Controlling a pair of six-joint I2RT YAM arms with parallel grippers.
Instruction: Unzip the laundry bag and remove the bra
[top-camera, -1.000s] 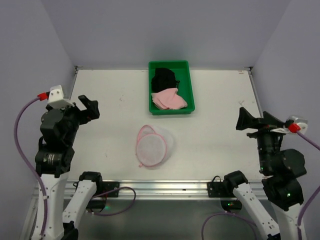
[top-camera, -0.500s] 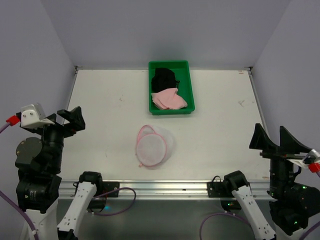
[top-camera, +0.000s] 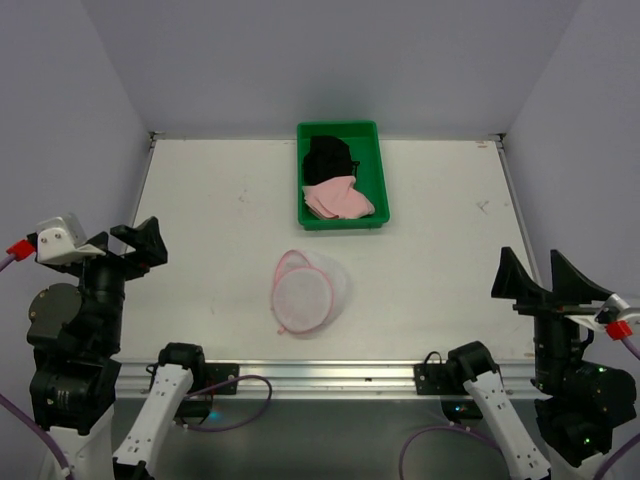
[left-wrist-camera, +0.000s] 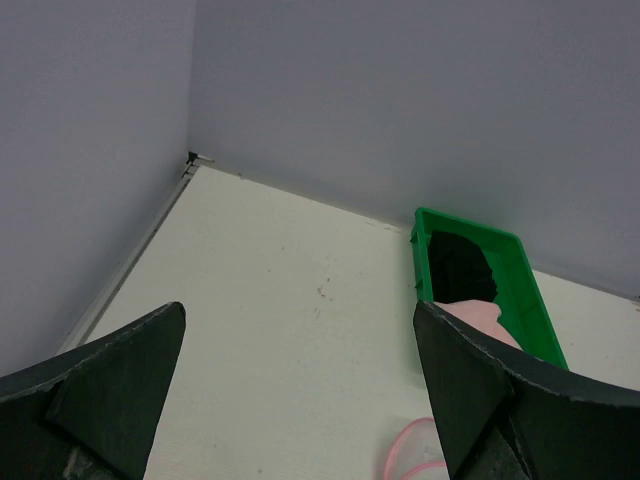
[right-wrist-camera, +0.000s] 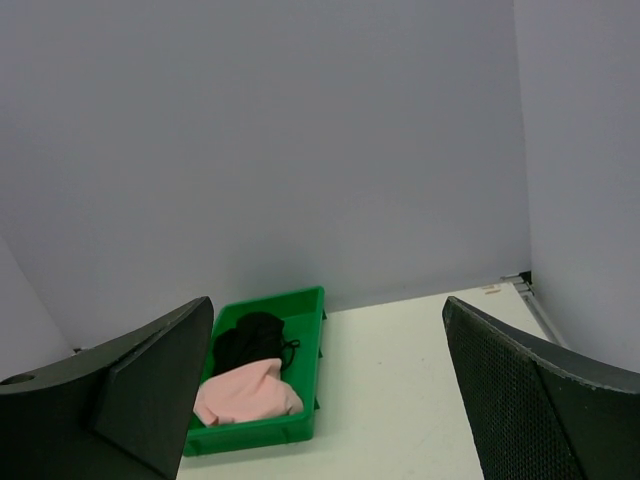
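The laundry bag (top-camera: 308, 292), a small white mesh drum with pink trim, lies on its side on the table (top-camera: 220, 200) near the front centre, between my two arms. Only its pink rim (left-wrist-camera: 412, 458) shows in the left wrist view. The bra is hidden; nothing shows through the mesh. My left gripper (top-camera: 125, 240) hangs open over the table's left edge, well left of the bag, with nothing between its fingers (left-wrist-camera: 299, 312). My right gripper (top-camera: 540, 280) hangs open and empty over the right edge (right-wrist-camera: 328, 305).
A green tray (top-camera: 340, 222) stands at the back centre, beyond the bag, holding a black garment (top-camera: 328, 158) and a pink garment (top-camera: 338, 200). The tray (right-wrist-camera: 250, 435) also shows in the right wrist view. Grey walls close in the table's left, back and right sides.
Both arms have drawn back from over the table toward the near edge and outward, grippers staying open. The bag and tray have not moved.
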